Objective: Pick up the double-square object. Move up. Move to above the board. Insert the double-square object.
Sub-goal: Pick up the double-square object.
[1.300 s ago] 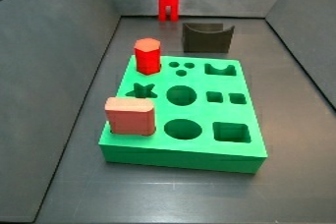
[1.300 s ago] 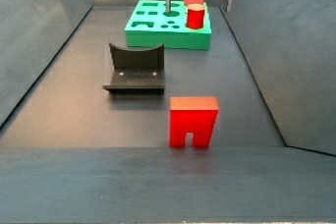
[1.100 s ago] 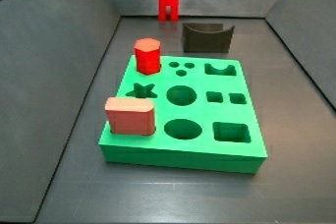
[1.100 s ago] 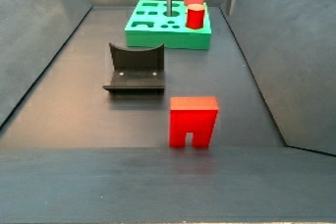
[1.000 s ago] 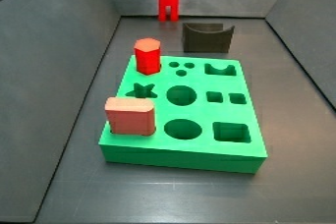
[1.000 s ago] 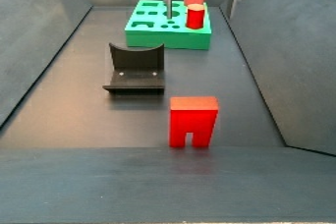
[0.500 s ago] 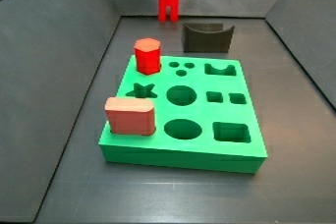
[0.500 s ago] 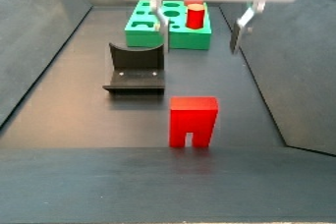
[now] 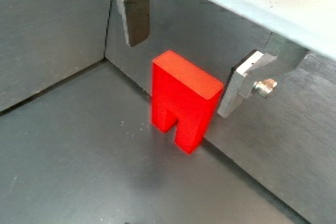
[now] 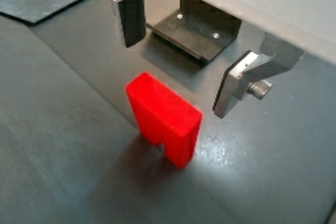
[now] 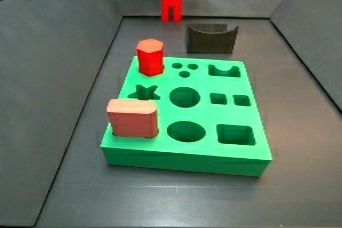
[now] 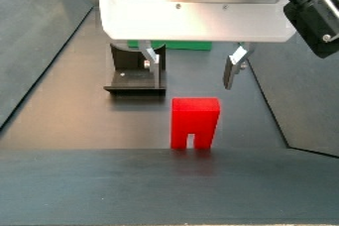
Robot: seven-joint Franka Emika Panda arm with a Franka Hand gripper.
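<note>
The double-square object, a bright red upright block with a notch in its bottom edge, stands on the dark floor; it shows in both wrist views and far back in a side view. My gripper is open and hangs just above the block, a finger on either side and above its top, not touching it; the gripper also shows in the wrist views. The green board with shaped holes lies farther off, mostly hidden behind the gripper in a side view.
The dark L-shaped fixture stands between the block and the board. On the board stand a red hexagonal prism and a salmon-pink oblong block. Grey sloping walls enclose the floor on both sides.
My gripper has come from over the board toward the red block and dropped lower; it now hangs open right above it. The block and the other pieces have not moved.
</note>
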